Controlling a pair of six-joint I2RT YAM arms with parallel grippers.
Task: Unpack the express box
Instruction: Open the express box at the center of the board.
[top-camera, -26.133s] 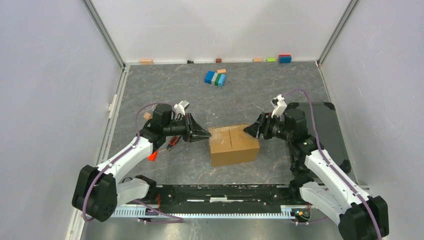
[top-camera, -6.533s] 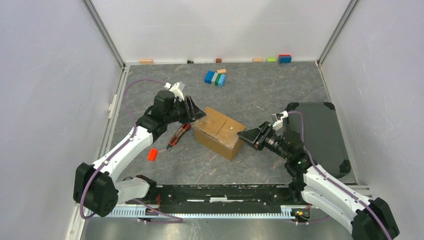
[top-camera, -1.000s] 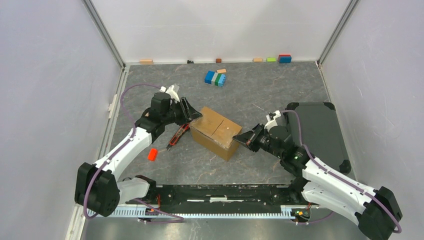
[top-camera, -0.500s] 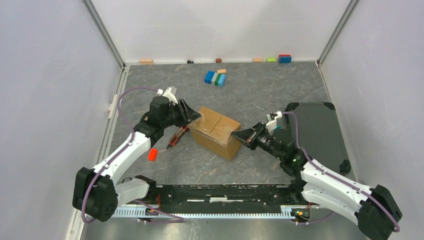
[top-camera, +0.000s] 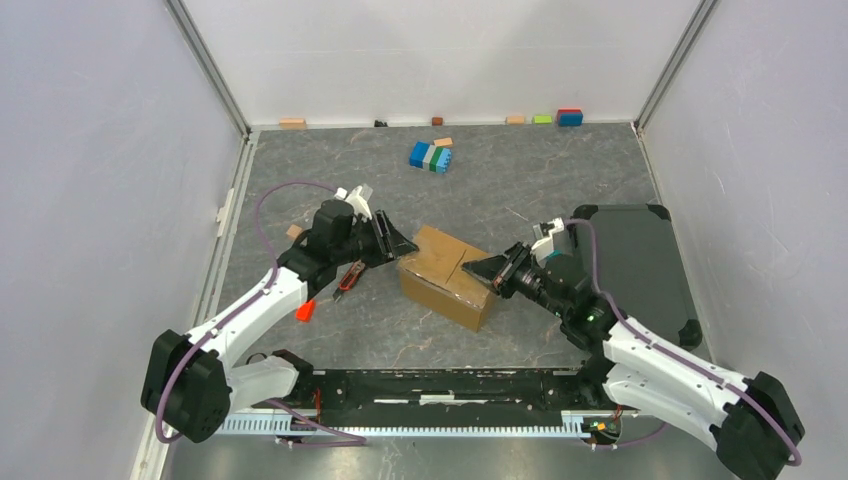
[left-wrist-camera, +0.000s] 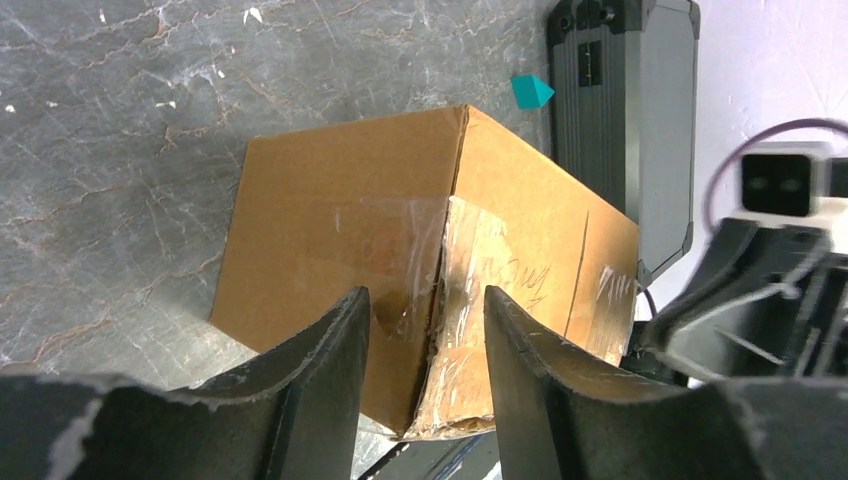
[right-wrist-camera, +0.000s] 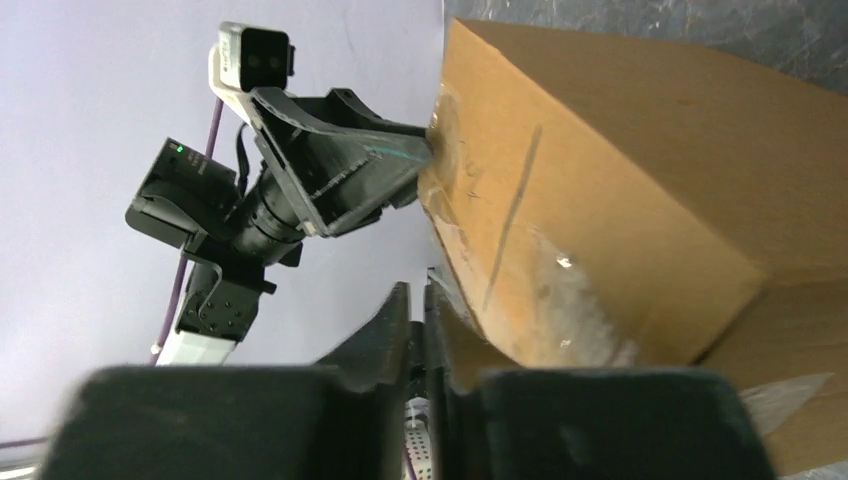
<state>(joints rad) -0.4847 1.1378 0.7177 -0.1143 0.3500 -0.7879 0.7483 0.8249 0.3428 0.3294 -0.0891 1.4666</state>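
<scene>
A grey marbled tabletop (top-camera: 560, 180) is sitting inside plain white walls (top-camera: 440, 50), with small coloured blocks (top-camera: 431, 157) lying near the far edge. Left of centre, the left gripper (top-camera: 407, 243) is holding its fingers parted, tips meeting the upper left corner of the express box (top-camera: 447, 278). This brown taped carton is lying closed at the frame's centre. Over the right part of its top, the right gripper (top-camera: 471, 267) is reaching with fingers clenched together. A black tray (top-camera: 640, 260) is lying at the right
</scene>
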